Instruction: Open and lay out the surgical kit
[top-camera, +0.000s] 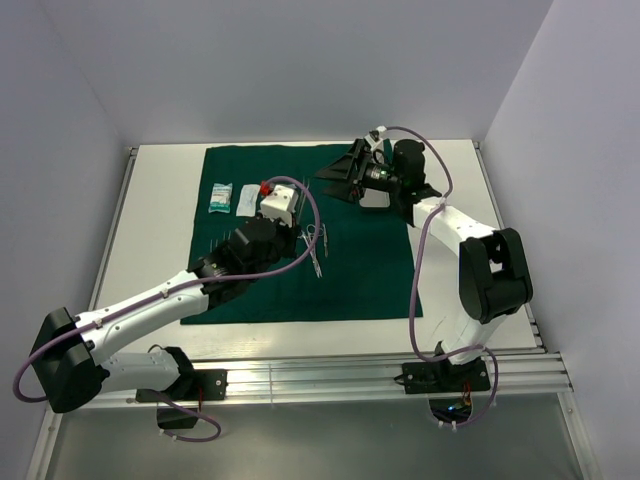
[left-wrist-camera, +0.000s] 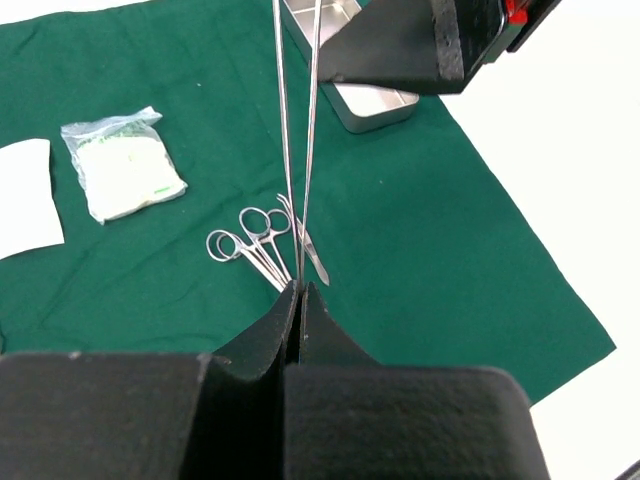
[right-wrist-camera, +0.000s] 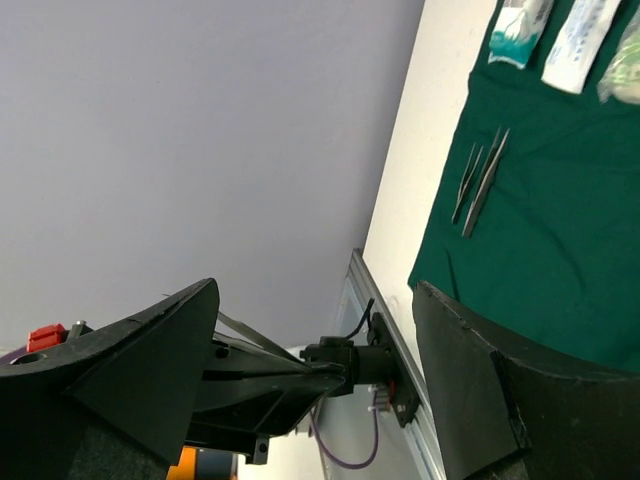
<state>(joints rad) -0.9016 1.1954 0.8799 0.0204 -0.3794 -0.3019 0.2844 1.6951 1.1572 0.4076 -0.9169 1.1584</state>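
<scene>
Left gripper (left-wrist-camera: 300, 297) up close is pinched tight on long tweezers (left-wrist-camera: 296, 140), right over the clamps (left-wrist-camera: 250, 245) lying mid-cloth (left-wrist-camera: 460, 240). Right gripper (right-wrist-camera: 312, 300) has its fingers wide apart by the tray (left-wrist-camera: 378, 105), near the cloth's far edge. Packets (left-wrist-camera: 120, 175) sit toward its far-left corner.

Dark green cloth (top-camera: 370, 280): lies spread flat on white table (top-camera: 160, 200). Pale packets (top-camera: 221, 198): sit at cloth's upper left. Left gripper (top-camera: 302, 230): reaches over cloth centre, clamps (top-camera: 316, 246) just beside. Right gripper (top-camera: 342, 172): hangs, jaws wide, by steel tray (top-camera: 374, 198).
</scene>
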